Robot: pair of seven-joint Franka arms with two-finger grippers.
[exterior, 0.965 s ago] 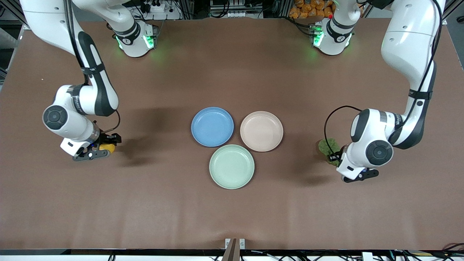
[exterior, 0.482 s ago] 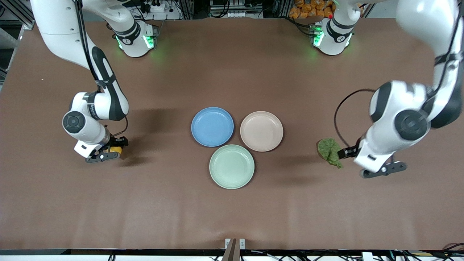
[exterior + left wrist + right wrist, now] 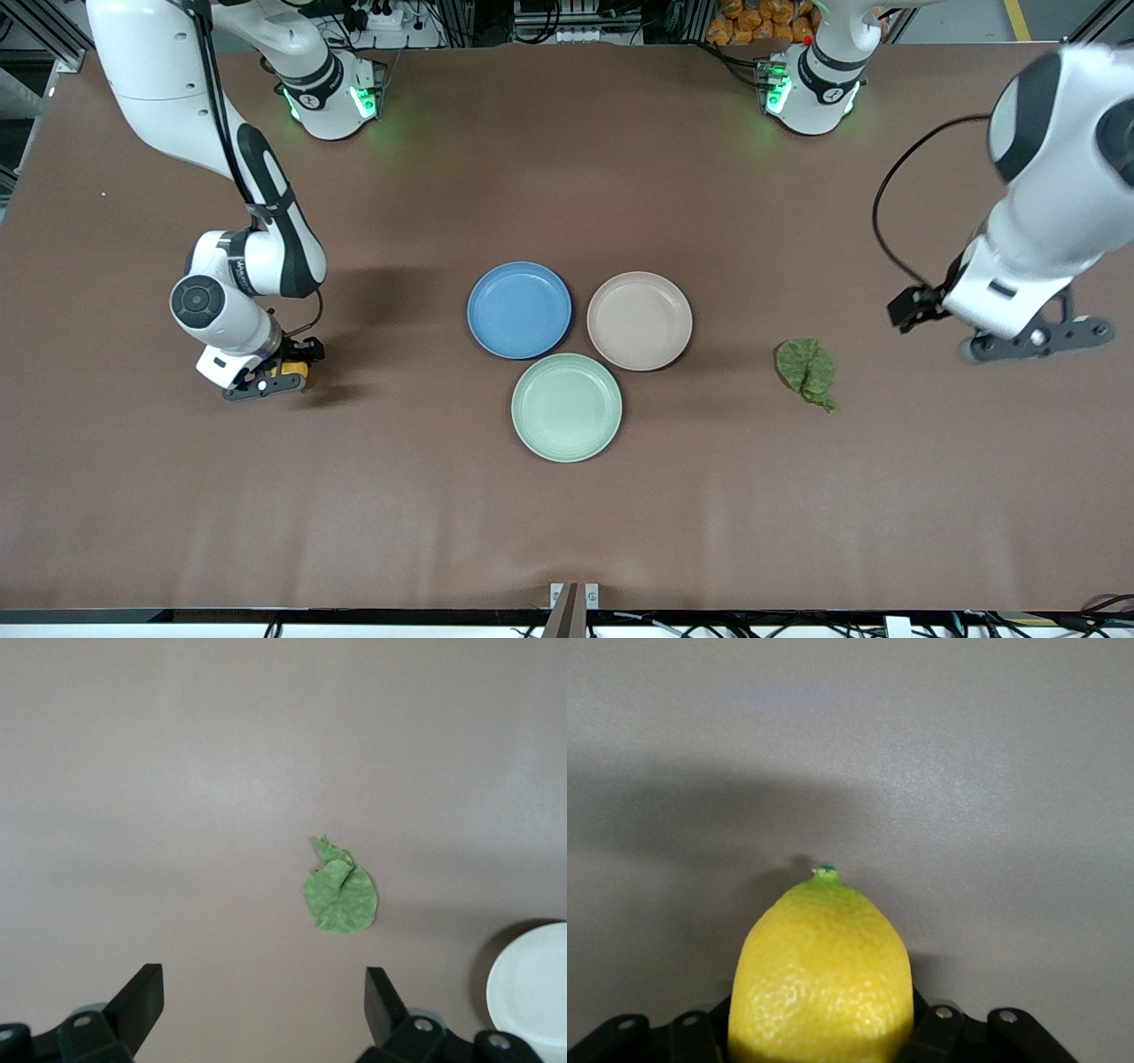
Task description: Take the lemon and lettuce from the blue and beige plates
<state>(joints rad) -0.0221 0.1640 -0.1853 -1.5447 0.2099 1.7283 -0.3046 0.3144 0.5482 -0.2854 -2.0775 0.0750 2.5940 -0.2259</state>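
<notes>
Evidently all three plates, blue (image 3: pixel 519 309), beige and green, sit bare. The lettuce (image 3: pixel 807 369) lies on the table toward the left arm's end, the left gripper (image 3: pixel 257 1010) spread wide above it. The right gripper (image 3: pixel 282 372), low over the table at its own end, clamps the lemon (image 3: pixel 822 979), probably to set it down.

From the front I see only a sliver of the lemon (image 3: pixel 296 368) past the right gripper (image 3: pixel 276 376); the left arm's upper part runs off-frame.
</notes>
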